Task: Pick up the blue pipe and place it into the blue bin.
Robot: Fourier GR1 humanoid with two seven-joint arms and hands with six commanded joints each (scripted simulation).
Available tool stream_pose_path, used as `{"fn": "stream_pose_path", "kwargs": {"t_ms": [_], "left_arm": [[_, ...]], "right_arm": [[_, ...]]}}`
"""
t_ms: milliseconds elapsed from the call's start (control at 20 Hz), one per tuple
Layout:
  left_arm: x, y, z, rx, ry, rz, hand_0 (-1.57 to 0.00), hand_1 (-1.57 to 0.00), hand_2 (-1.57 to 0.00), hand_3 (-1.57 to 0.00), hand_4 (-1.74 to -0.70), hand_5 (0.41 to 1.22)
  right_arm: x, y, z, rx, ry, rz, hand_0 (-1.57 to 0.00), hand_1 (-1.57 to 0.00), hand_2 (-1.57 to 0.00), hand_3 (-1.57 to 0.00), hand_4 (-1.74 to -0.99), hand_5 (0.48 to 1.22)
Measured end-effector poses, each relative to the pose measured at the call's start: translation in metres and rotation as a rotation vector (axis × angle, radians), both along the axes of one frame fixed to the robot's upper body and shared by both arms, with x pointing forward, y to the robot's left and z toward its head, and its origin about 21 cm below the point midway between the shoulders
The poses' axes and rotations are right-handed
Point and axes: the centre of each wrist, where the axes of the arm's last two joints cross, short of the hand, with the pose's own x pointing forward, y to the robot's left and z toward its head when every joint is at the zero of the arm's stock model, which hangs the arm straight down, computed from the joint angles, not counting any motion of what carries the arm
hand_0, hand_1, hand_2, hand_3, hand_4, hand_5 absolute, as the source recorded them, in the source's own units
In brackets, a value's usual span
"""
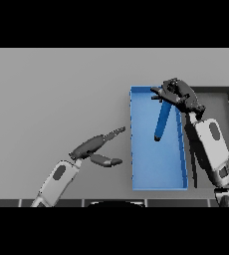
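**Pipe held over bin, release pending**

Grey table point(57, 89) across the whole view. Blue bin point(149, 169) right of centre, long side running away from the robot, floor bare. Dark bin point(217, 90) just beside it on the right, partly hidden by the right arm. Right hand point(178, 94) over the blue bin's far end, fingers curled round the upper end of the blue pipe point(162, 122). Pipe hanging tilted, lower end pointing down and toward the robot, inside the bin's outline; whether touching the floor cannot be told. Left hand point(94, 149) idle on the table left of the bin, fingers straight and spread, thumb apart, holding nothing.

Judged step: placing, with pick-up and carry done. Next move probably calls for lowering slightly, opening the fingers so the pipe drops flat inside the walls, then lifting clear without catching the rim.
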Motion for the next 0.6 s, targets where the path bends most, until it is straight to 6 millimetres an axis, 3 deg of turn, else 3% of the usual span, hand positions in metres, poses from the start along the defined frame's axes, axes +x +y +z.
{"fn": "stream_pose_path", "kwargs": {"t_ms": [150,200,250,300,400,500,600], "left_arm": [[0.0,0.001,0.001,-0.003,0.001,0.003,0.0,0.0,0.0,0.0,-0.88,0.46],[-0.001,0.002,0.0,0.002,0.008,0.005,0.0,0.0,0.0,0.0,-0.89,0.457],[0.001,0.002,0.002,0.004,0.006,0.003,0.0,0.0,0.0,0.0,-0.89,0.455],[-0.001,0.001,0.003,-0.002,0.007,-0.004,0.0,0.0,0.0,0.0,-0.89,0.453],[-0.001,0.0,0.002,0.016,0.013,0.008,0.0,0.0,0.0,0.0,-0.89,0.453],[-0.001,-0.003,0.002,0.01,0.013,0.003,0.0,0.0,0.0,0.0,-0.89,0.453],[-0.001,-0.002,0.001,0.008,0.021,0.005,0.0,0.0,0.0,0.0,-0.89,0.452]], "right_arm": [[-0.007,-0.006,-0.029,-0.056,0.08,0.002,-1.57,-1.57,-1.57,-1.57,-1.591,1.114],[-0.007,-0.008,-0.037,-0.083,0.106,0.005,-1.57,-1.57,-1.57,-1.33,-1.599,1.11],[-0.009,-0.01,-0.048,-0.083,0.123,-0.006,-1.56,-1.46,-1.39,-1.12,-1.547,1.133],[-0.008,-0.008,-0.051,-0.076,0.121,-0.036,-1.31,-1.17,-1.11,-0.9,-1.503,1.15],[-0.008,-0.004,-0.059,-0.051,0.134,-0.065,-0.84,-0.75,-0.71,-0.57,-1.392,1.176],[-0.006,-0.003,-0.071,-0.081,0.229,-0.078,-0.53,-0.48,-0.46,-0.37,-1.285,1.141],[-0.006,-0.004,-0.074,-0.168,0.259,-0.015,-0.34,-0.31,-0.29,-0.23,-1.208,1.028]]}}
